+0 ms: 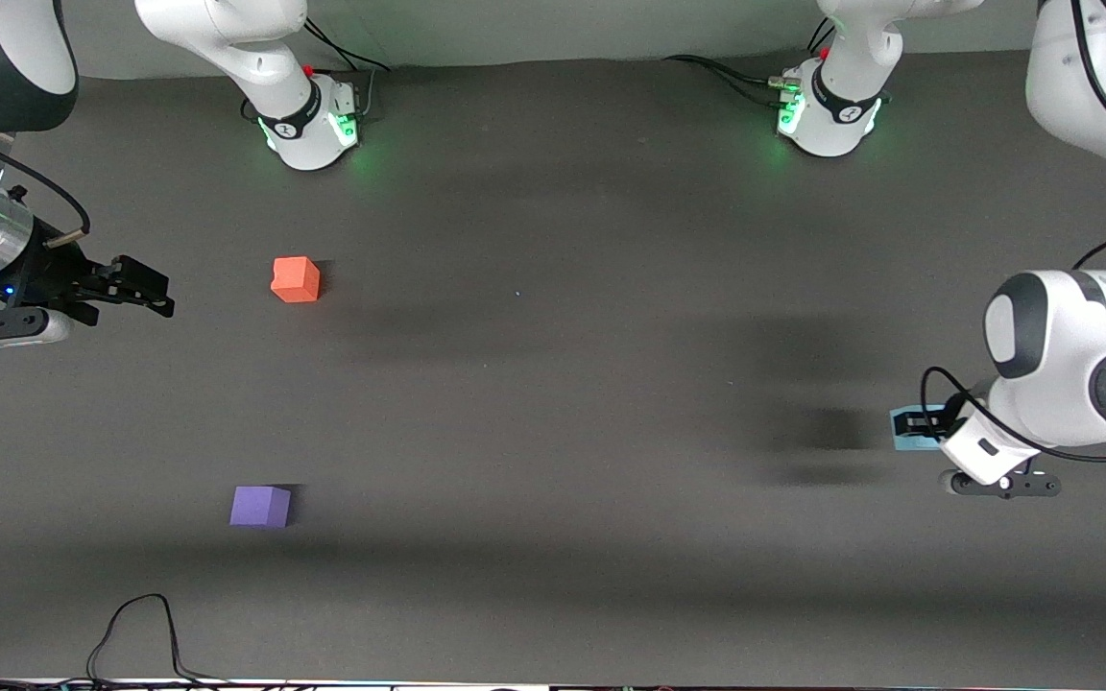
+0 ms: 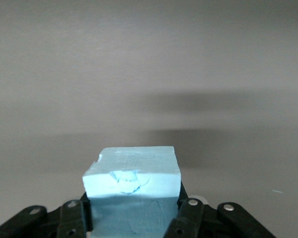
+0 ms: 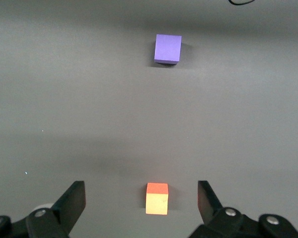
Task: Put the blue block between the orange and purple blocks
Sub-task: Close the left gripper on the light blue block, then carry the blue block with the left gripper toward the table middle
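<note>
We see the left gripper (image 2: 134,218) clenched on the blue block (image 2: 132,186), one finger (image 2: 187,218) pressed to each side of it. The block fills the gap between them, its top face chipped near the front edge. In the front view the same block (image 1: 908,429) shows only as a sliver at the left arm's end of the table, mostly covered by the wrist, and it is held well off the table (image 1: 553,403).

We see the right gripper (image 3: 141,201) released, its fingers (image 3: 73,201) spread wide with nothing between them. It hangs over the right arm's end of the table (image 1: 131,283), and this arm waits. The orange block (image 3: 157,198) lies below the gap between those fingers, on the table and not touched. The purple block (image 3: 168,48) lies well apart from it. From the front, the orange block (image 1: 296,279) is farther from the camera and the purple block (image 1: 260,506) nearer. Both sit well apart from the blue block, and the table between the two is bare.
</note>
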`<state>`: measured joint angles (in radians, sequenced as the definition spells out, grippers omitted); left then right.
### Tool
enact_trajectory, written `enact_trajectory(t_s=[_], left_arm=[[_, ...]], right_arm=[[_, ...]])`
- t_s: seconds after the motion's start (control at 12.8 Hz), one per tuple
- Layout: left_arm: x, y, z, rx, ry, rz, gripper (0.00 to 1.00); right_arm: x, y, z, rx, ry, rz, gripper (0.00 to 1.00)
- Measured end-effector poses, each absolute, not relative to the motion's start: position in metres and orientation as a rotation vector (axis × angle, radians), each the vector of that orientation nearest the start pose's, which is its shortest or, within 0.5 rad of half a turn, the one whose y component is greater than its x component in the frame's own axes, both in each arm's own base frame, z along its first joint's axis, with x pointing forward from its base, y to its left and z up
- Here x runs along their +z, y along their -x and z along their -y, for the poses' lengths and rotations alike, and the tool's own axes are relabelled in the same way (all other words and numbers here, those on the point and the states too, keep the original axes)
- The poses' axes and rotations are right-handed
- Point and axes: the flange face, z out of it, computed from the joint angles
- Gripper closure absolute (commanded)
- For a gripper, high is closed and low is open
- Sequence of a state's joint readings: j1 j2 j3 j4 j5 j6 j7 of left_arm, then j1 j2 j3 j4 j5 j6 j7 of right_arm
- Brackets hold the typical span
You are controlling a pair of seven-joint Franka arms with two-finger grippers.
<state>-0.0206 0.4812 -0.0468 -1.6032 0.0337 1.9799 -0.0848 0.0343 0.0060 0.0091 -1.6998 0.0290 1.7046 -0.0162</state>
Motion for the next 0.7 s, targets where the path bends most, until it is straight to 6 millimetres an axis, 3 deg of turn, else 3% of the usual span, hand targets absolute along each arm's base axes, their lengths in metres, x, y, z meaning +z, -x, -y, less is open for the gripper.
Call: enact_trajectory(t_s=[0.16, 0.31, 0.47, 0.7], left_arm=[[0.364, -0.664, 0.127, 0.144, 3.112, 0.09, 0.73], [0.368, -0.642, 0.234, 0.118, 3.102, 0.171, 0.73], [0.366, -0.604, 0.342, 0.097, 3.103, 0.22, 0.73], [0.351, -0.533, 0.484, 0.075, 3.118, 0.179, 0.73]], right_arm=[[0.571, -0.563, -0.027, 0.003, 3.112, 0.087, 0.0], [0.571, -0.563, -0.027, 0.003, 3.112, 0.086, 0.0], [0.571, -0.563, -0.027, 0.003, 3.112, 0.086, 0.0], [0.571, -0.563, -0.027, 0.004, 3.112, 0.087, 0.0]])
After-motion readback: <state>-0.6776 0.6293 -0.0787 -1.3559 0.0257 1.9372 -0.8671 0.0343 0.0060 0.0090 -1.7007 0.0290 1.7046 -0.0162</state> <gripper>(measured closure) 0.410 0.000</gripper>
